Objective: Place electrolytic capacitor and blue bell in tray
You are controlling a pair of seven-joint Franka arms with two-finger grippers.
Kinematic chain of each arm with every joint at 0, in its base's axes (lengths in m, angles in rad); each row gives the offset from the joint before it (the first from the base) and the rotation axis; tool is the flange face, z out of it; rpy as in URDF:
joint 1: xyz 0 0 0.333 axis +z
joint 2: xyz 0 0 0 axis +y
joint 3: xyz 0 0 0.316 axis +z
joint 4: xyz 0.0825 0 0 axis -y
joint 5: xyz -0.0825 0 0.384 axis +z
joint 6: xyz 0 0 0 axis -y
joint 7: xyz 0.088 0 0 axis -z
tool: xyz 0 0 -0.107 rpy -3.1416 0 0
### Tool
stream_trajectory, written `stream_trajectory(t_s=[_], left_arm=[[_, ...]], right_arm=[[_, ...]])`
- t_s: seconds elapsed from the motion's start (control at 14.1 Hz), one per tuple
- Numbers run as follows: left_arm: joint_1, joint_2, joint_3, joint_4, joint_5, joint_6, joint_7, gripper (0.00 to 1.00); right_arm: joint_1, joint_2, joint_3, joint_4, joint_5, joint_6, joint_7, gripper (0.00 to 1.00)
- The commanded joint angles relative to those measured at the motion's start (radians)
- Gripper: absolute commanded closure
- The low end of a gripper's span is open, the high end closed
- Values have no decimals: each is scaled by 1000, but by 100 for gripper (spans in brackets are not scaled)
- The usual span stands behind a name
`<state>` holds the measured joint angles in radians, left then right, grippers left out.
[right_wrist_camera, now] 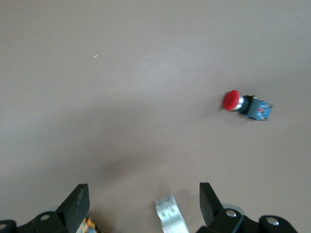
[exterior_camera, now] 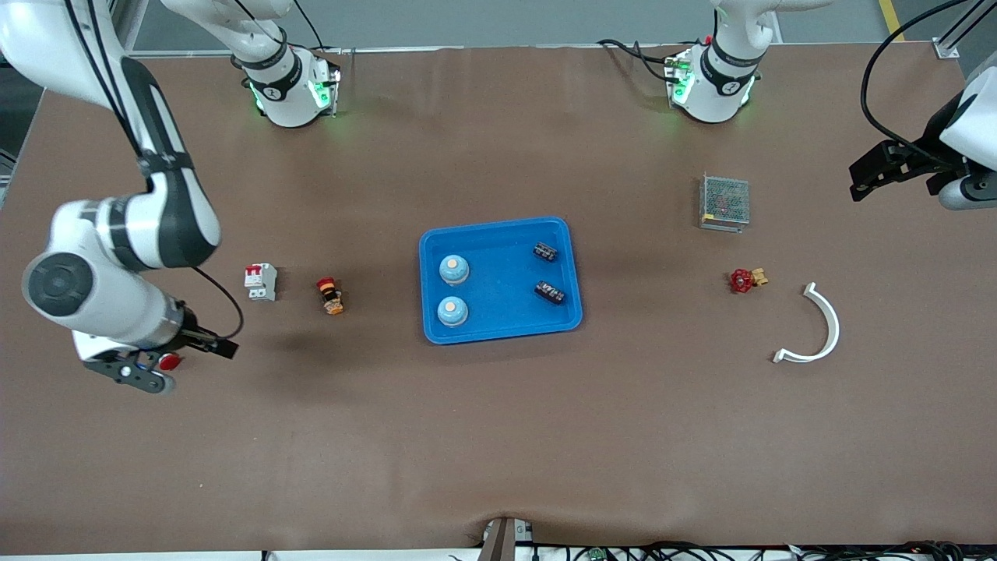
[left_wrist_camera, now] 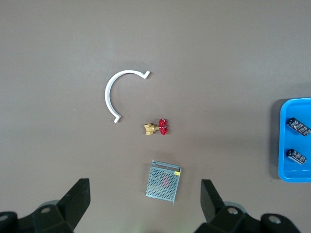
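Observation:
The bright-blue tray lies mid-table. In it stand two blue bells on the side toward the right arm. Two dark electrolytic capacitors lie on the side toward the left arm. The left wrist view catches the tray's edge with both capacitors. My left gripper hangs open and empty over the left arm's end of the table. My right gripper hangs open and empty over the right arm's end.
Toward the left arm's end sit a metal mesh box, a red-handled valve and a white curved clip. Toward the right arm's end are a white breaker, an orange-black button and a red push button.

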<state>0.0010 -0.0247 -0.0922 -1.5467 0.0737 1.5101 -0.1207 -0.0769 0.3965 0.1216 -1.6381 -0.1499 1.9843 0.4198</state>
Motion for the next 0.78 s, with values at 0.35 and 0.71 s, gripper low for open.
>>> stream_trajectory(t_s=[0.35,0.71], left_arm=[[10,3,-12,11,-20,7,1,0],[11,-4,-11,7,-20,7,-7,0]], right_arm=[[3,-284,-68,49,90,-332,-243,0],[8,-372,-72,133,90,-498,-314,0]])
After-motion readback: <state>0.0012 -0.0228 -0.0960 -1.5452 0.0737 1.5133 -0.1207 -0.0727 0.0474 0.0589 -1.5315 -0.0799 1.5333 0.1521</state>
